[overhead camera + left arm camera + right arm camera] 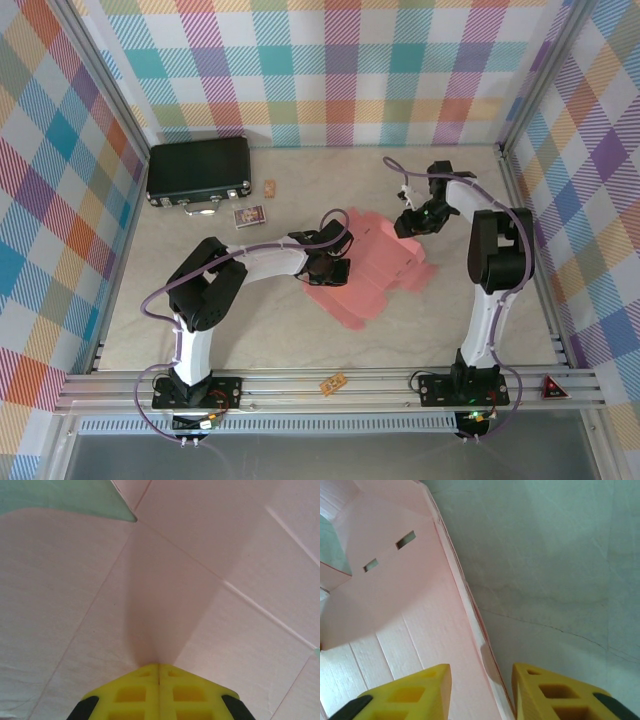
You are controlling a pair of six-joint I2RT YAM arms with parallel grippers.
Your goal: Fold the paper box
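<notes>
At mid-bench the left hand (pixel 334 272) is clenched, tips down on the one pink box (pixel 385 262), a flat creased sheet. Its arm folds at the elbow and reaches rightward. By the sheet's far right edge the right hand (pixel 407 226) is released, fingers (pixel 415 690) apart on either side of a raised edge, its arm bent leftward. One black case (pixel 199 172), one card (pixel 249 215) and one tan piece (pixel 269 187) lie far left on the bench (pixel 500 320).

top cam fixed high at the near edge, looks down on whole surface (pixel 420 330); both wrist cams look past own fingers (pixel 131 695), very close on the paper box (pixel 375 262), the patch all three share
</notes>
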